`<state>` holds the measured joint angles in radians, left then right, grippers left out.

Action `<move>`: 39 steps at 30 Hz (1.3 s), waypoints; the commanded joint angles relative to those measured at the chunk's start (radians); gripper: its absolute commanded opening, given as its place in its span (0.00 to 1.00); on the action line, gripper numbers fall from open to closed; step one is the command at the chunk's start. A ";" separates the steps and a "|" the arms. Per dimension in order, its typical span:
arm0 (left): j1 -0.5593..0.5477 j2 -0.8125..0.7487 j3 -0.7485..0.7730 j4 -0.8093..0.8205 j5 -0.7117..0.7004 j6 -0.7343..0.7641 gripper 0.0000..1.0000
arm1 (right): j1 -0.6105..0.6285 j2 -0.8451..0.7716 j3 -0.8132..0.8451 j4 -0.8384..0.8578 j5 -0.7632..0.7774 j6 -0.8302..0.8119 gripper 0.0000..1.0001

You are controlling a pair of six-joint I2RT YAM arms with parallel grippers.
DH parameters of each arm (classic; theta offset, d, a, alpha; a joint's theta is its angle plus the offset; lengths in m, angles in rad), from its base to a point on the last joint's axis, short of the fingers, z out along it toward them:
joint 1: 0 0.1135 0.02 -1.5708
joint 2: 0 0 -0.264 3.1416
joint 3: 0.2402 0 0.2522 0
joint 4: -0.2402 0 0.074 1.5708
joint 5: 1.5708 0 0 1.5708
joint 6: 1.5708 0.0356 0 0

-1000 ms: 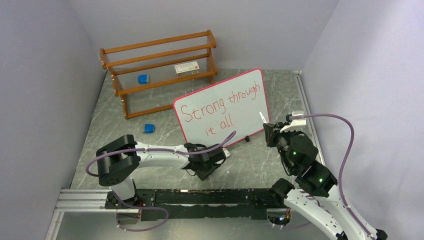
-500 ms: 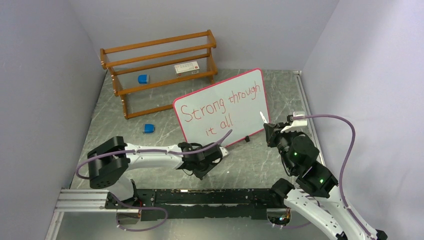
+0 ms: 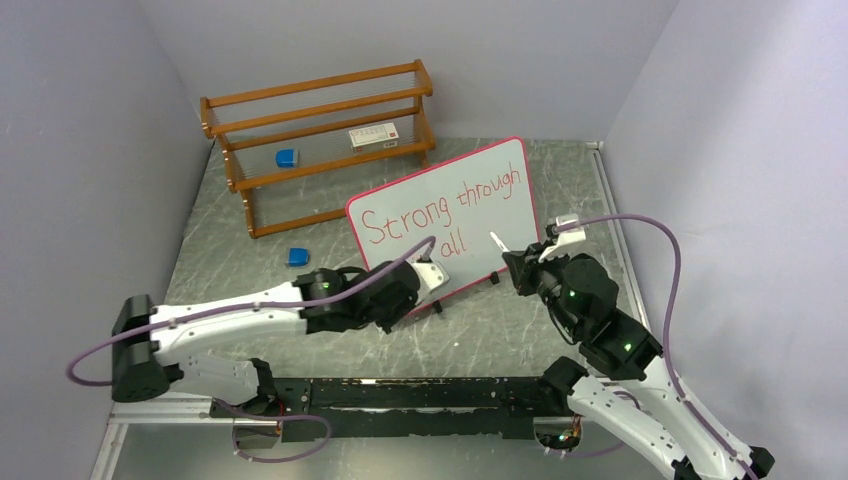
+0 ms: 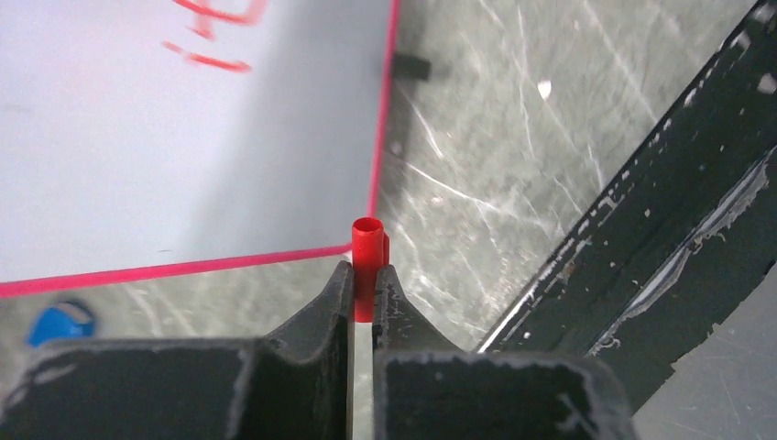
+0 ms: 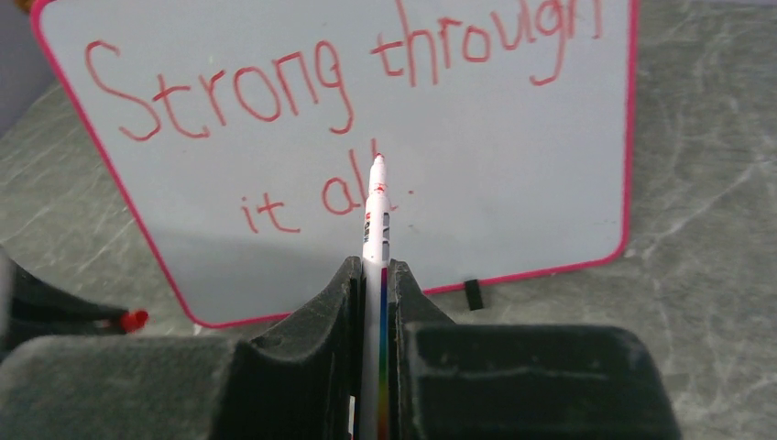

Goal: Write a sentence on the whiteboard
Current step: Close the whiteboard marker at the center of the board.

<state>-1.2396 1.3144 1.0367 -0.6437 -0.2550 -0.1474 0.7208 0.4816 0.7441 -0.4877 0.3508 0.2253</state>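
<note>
The whiteboard point(image 3: 512, 214) stands tilted on the table, with a pink-red rim. The sentence point(image 3: 405, 222) in red reads "Strong through" over "it all"; my left arm hides "it" in the top view. The right wrist view shows the whole sentence point(image 5: 275, 96) on the board point(image 5: 513, 192). My right gripper point(image 3: 515, 262) is shut on a white marker point(image 5: 376, 215), whose tip is just in front of "all". My left gripper point(image 3: 432, 270) is shut on a red marker cap point(image 4: 366, 243) at the board's lower corner point(image 4: 183, 137).
A wooden rack point(image 3: 320, 150) stands behind the board with a small box point(image 3: 374, 136) and a blue object point(image 3: 287, 157) on it. Another blue object point(image 3: 297, 257) lies on the table. The black rail point(image 3: 400, 395) runs along the near edge.
My left arm has risen and moved forward, up to the board's lower edge, now covering "it". My right gripper has moved left with the marker, closer to "all".
</note>
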 commanded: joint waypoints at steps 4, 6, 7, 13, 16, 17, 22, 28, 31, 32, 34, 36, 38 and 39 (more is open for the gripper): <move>-0.001 -0.141 0.151 -0.132 -0.145 0.245 0.05 | -0.005 0.031 -0.028 0.125 -0.244 0.060 0.00; -0.002 -0.170 0.177 -0.149 -0.159 0.300 0.05 | -0.005 0.037 -0.043 0.178 -0.309 0.077 0.00; -0.003 -0.182 0.184 -0.152 -0.168 0.330 0.05 | -0.005 0.041 -0.050 0.207 -0.340 0.082 0.00; -0.009 -0.207 0.220 -0.191 -0.218 0.517 0.05 | -0.006 0.088 -0.054 0.338 -0.519 0.092 0.00; -0.023 -0.218 0.233 -0.192 -0.222 0.607 0.05 | -0.005 0.116 -0.043 0.385 -0.596 0.093 0.00; -0.027 -0.221 0.238 -0.192 -0.221 0.634 0.05 | -0.005 0.124 -0.040 0.401 -0.623 0.096 0.00; -0.042 -0.231 0.258 -0.199 -0.233 0.768 0.05 | -0.006 0.160 -0.049 0.478 -0.746 0.120 0.00; -0.057 -0.263 0.248 -0.213 -0.207 0.889 0.05 | -0.005 0.167 -0.082 0.573 -0.819 0.164 0.00; -0.061 -0.285 0.241 -0.213 -0.187 0.940 0.05 | -0.005 0.174 -0.082 0.591 -0.853 0.164 0.00; -0.061 -0.292 0.237 -0.212 -0.184 0.952 0.05 | -0.004 0.179 -0.079 0.592 -0.867 0.162 0.00; -0.063 -0.297 0.237 -0.212 -0.175 0.970 0.05 | -0.005 0.200 -0.072 0.593 -0.897 0.163 0.00; -0.064 -0.294 0.241 -0.217 -0.163 0.981 0.05 | -0.005 0.212 -0.071 0.602 -0.920 0.168 0.00; -0.065 -0.288 0.242 -0.222 -0.157 0.986 0.05 | -0.006 0.220 -0.075 0.616 -0.930 0.176 0.00; -0.067 -0.285 0.245 -0.227 -0.156 0.986 0.05 | -0.005 0.224 -0.075 0.619 -0.934 0.178 0.00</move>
<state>-1.2957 1.0260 1.2613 -0.8452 -0.4347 0.7914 0.7208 0.6975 0.6708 0.0784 -0.5232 0.3840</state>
